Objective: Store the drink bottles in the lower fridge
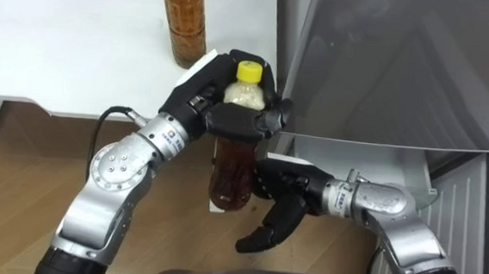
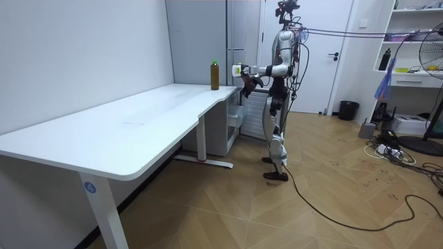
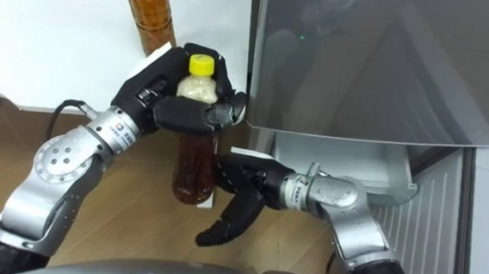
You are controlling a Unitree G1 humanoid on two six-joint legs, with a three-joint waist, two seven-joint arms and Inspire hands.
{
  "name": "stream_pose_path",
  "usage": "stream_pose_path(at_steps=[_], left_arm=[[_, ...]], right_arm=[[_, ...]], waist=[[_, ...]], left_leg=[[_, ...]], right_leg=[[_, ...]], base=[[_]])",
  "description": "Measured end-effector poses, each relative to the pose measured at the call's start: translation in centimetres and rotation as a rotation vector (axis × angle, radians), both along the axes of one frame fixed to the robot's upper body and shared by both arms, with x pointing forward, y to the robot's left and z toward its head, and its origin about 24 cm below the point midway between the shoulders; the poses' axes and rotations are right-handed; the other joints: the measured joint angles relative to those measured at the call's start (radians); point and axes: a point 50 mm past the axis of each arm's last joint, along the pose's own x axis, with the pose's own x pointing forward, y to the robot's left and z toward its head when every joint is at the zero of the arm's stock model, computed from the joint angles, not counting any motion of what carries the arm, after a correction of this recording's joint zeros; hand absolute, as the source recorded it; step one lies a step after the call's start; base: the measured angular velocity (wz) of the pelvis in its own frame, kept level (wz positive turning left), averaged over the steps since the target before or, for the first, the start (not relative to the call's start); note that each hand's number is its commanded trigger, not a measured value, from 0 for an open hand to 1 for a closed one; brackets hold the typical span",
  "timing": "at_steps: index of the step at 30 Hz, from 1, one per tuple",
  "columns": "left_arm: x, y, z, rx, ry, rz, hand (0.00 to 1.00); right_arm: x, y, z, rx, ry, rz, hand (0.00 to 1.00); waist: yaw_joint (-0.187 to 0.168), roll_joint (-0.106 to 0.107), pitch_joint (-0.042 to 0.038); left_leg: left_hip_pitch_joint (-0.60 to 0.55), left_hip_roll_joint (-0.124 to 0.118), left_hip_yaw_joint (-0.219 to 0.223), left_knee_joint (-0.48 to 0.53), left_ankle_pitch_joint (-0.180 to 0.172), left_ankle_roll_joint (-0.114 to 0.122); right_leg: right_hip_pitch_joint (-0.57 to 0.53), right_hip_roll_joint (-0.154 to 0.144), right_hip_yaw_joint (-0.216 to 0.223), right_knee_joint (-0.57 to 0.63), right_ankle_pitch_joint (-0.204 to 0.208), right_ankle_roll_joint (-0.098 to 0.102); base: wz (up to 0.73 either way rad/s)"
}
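My left hand is shut on the neck of an amber drink bottle with a yellow cap. The bottle hangs upright over the floor, just past the table's corner and left of the fridge. My right hand sits low beside the bottle's lower half, open, fingers reaching toward the bottle, thumb spread well away from it. A second amber bottle stands on the white table behind my left hand. The grey fridge fills the right side.
Below the fridge's grey upper front, a white ledge and a ribbed white panel show at the lower right. Wood floor lies under my arms. In the room view I stand at the table's far end, facing the fridge.
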Motion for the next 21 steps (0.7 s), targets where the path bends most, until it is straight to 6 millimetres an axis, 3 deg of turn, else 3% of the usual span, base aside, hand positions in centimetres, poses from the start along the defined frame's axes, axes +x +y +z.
stream_pose_path(at_steps=[5,21], left_arm=[[-0.3,-0.7,-0.3,0.001,0.012,-0.024,1.0],[-0.8,-1.2,-1.5,0.025,0.064,-0.085,1.0]], right_arm=[[0.1,0.2,0.0,0.034,0.002,-0.047,0.0],[-0.4,0.1,0.1,0.208,0.086,-0.152,0.0]], waist=[[-0.001,0.002,0.0032],[0.0,-0.002,0.0012]], left_leg=[[0.002,0.0,-0.002,-0.002,0.0,0.0],[-0.007,-0.002,-0.014,0.001,0.0,0.0]], right_leg=[[0.0,0.001,-0.004,0.003,0.0,0.0],[-0.006,0.0,-0.01,0.007,0.0,0.0]], base=[[0.0],[0.0]])
